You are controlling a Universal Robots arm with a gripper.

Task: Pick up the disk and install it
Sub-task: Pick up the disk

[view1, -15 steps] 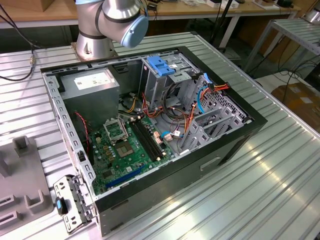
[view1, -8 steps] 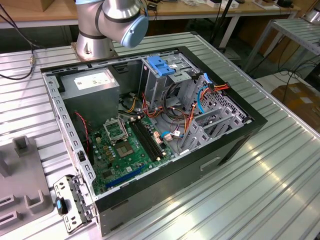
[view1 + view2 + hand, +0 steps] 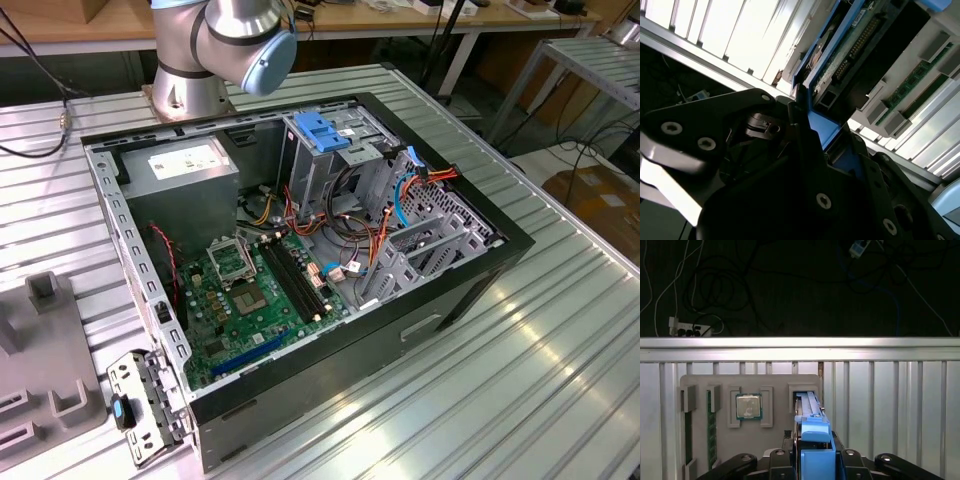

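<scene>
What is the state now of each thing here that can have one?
pincer: shut on the disk.
disk: held on edge, its far end at a slot of the grey tray.
processor: lying flat in its tray recess.
memory modules: standing on edge in tray slots.
computer case: lying on its side, open, motherboard exposed.

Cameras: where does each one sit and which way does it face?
Exterior view: off the arm, looking down into the open computer case on the table; arm joints show.
First wrist view: on the wrist, looking past the gripper at the disk at the grey tray.
Second wrist view: on the wrist, close on gripper body and disk.
Both wrist views share gripper, disk, tray.
</scene>
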